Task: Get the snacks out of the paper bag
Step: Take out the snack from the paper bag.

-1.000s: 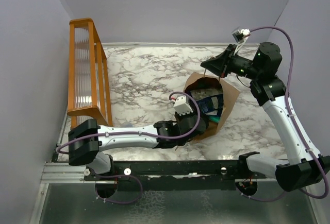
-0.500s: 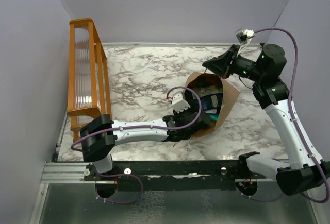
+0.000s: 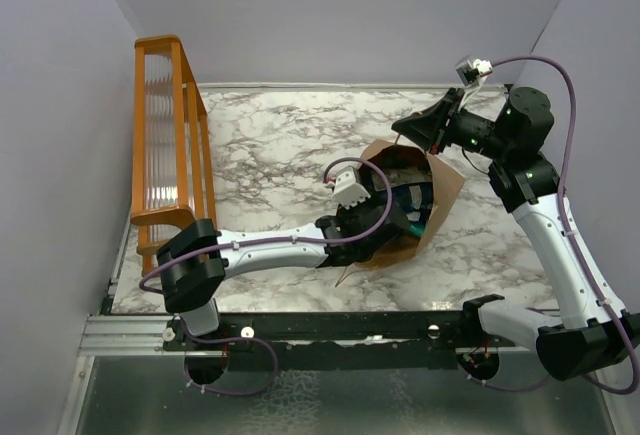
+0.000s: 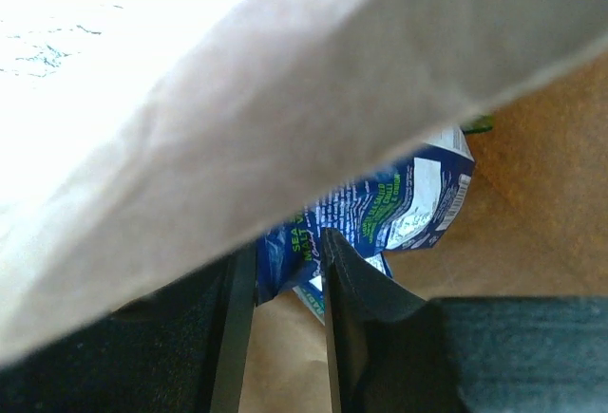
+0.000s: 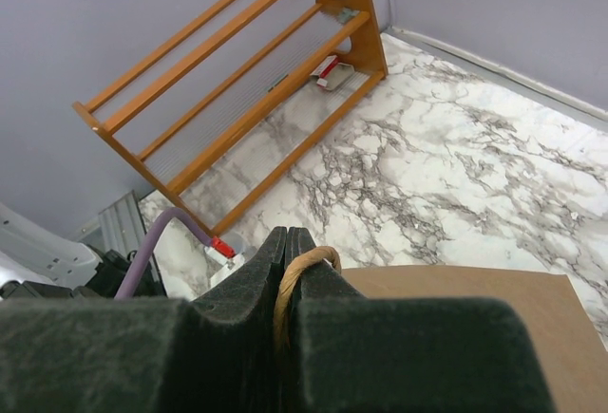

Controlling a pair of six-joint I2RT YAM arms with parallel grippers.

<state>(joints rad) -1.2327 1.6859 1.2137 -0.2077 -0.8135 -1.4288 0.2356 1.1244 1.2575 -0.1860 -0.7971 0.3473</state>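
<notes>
Bag [image 3: 447,190] of brown paper lies on its side on your marble table [image 3: 280,145], right of centre, its mouth gaping toward the left arm and the near edge. Your right gripper [image 5: 288,242] hangs above the bag's far rim, and its wrist view shows the jaws clenched together on the thin twisted handle [image 5: 309,253], which loops up between the two dark pads. Your left arm reaches across from the near left, and its wrist disappears into the bag's mouth. From inside, the left wrist view shows pale brown paper sagging across the upper half of the picture, with brown paper as the floor below. Your left gripper [image 4: 283,247] has its two black fingers [image 4: 347,280] standing narrowly apart, open over a blue packet [image 4: 399,204] that lies beyond them, not yet grasped. That packet is dark blue with green lettering and a white patch, and it lies flat on the bag's floor, stretching away to the right. In the overhead view a teal packet [image 3: 415,217] shows in the bag's mouth, just beside the left wrist. An orange wooden rack [image 3: 165,145] stands along the table's left edge, well apart from the bag.
</notes>
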